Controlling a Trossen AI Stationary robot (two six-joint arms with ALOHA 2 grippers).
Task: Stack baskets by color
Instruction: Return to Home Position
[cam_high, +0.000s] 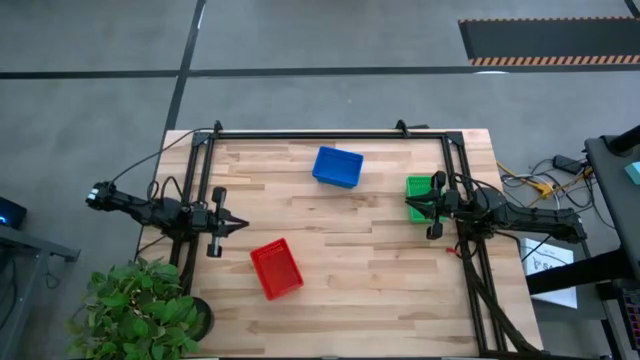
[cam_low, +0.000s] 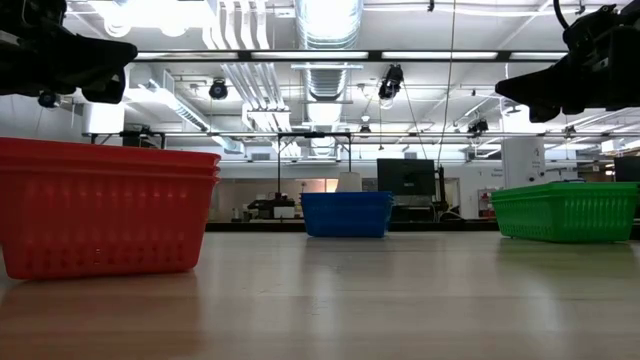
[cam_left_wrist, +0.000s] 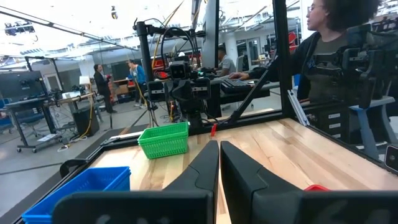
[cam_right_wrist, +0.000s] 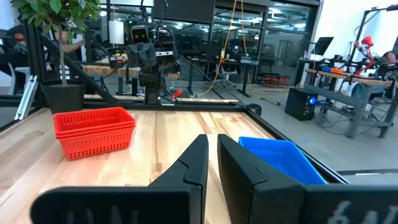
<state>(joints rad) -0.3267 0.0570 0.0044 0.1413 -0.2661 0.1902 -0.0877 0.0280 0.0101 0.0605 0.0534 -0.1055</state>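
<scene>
Three basket colours stand bottom-down on the wooden table. The blue basket (cam_high: 337, 166) is at the far middle, the green basket (cam_high: 419, 197) at the right, and the red basket (cam_high: 276, 268) toward the near left. The red one shows two rims, one nested in the other (cam_low: 100, 215). My left gripper (cam_high: 243, 225) hovers level at the table's left, shut, pointing right. My right gripper (cam_high: 407, 203) hovers level, shut, above the green basket's near left edge and well clear of it (cam_low: 565, 210). Neither gripper holds anything.
A black frame (cam_high: 330, 133) runs along the table's far edge and both sides. A potted plant (cam_high: 140, 310) stands at the near left corner. A person (cam_left_wrist: 329, 50) sits beyond the table's right side. Bare wood (cam_high: 350, 240) lies between the baskets.
</scene>
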